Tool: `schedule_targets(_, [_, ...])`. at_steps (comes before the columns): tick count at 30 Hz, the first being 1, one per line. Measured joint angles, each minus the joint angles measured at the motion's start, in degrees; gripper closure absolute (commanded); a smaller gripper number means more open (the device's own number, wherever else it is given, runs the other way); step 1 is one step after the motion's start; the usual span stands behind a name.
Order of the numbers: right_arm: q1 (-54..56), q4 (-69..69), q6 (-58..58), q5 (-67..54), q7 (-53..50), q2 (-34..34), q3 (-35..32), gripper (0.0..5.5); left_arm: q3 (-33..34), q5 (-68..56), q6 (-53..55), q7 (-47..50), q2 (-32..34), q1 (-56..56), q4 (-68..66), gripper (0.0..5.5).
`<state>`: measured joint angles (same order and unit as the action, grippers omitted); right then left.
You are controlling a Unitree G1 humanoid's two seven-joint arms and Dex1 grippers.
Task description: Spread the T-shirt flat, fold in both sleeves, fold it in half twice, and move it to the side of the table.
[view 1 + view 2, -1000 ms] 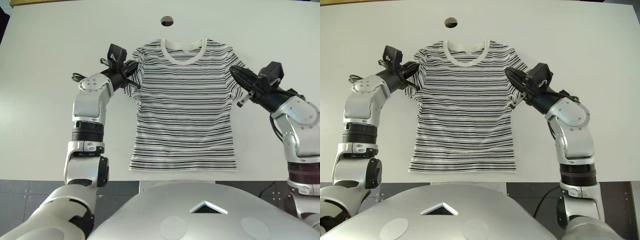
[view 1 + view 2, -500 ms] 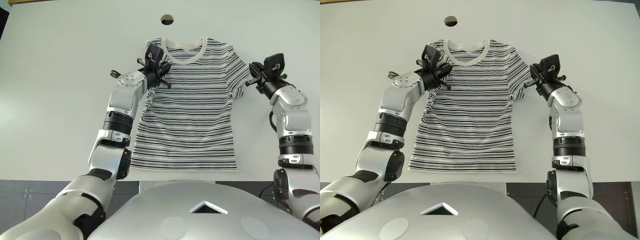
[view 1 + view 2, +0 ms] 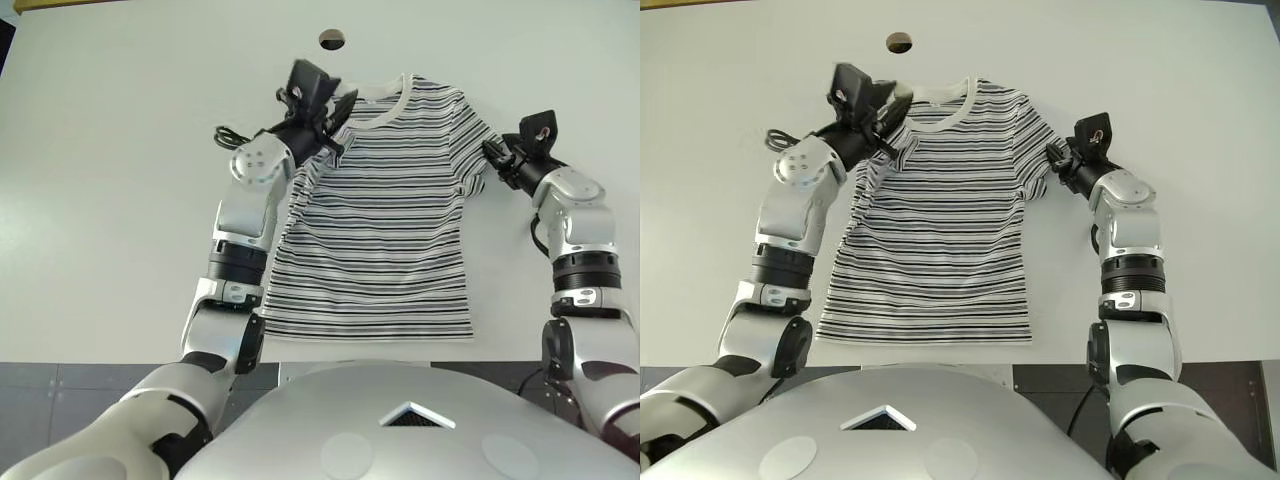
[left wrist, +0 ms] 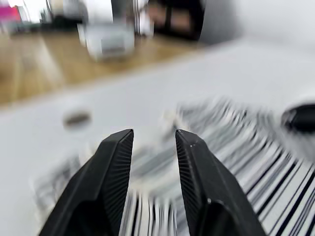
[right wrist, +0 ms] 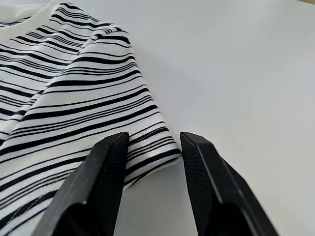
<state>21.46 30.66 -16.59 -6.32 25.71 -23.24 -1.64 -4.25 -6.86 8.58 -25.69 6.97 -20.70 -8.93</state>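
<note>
A black-and-white striped T-shirt (image 3: pixel 385 220) lies face up on the white table (image 3: pixel 100 200), collar toward the far side. Its sleeve on my left is folded in over the body. My left gripper (image 3: pixel 340 104) hangs above that shoulder, close to the collar; in the left wrist view the left gripper (image 4: pixel 153 142) is open with nothing between its fingers. My right gripper (image 3: pixel 490 156) sits low at the outer edge of the other sleeve. In the right wrist view the right gripper (image 5: pixel 155 145) is open, and the sleeve hem (image 5: pixel 147 142) lies between its fingers.
A small round hole (image 3: pixel 331 39) is in the tabletop just beyond the collar. Bare white table stretches to both sides of the shirt. The table's front edge (image 3: pixel 100 360) runs just below the shirt's bottom hem.
My left gripper carried the left sleeve inward over the shirt, let go, and rose toward the collar. My right gripper came down to the right sleeve at its outer hem.
</note>
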Motion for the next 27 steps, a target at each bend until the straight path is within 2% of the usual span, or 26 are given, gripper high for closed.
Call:
schedule_targets(4, [0.7,1.1,-0.4,0.5,1.2,-0.2,0.7,4.4,2.9,-2.0,-4.7,0.0,2.0,4.7,10.0,3.92])
schedule_targets(10, [0.1,0.0,-0.6,0.6,2.0,0.0,1.1,5.38,5.3,-2.4,-8.2,0.0,4.3,11.4,13.6,4.78])
schedule_targets(14, [-0.8,-2.3,-0.1,1.2,1.1,0.3,1.2,5.4,8.1,-1.8,-11.6,0.4,6.1,16.4,9.4,5.38])
schedule_targets(20, [-1.6,-13.8,-2.5,0.6,1.0,1.6,2.1,5.4,7.9,1.6,-17.1,2.1,7.1,21.5,4.5,5.38])
schedule_targets(27, [-0.5,-17.2,-5.8,2.3,1.3,5.5,8.1,5.4,1.6,8.3,-23.6,2.5,7.0,25.9,3.1,5.38])
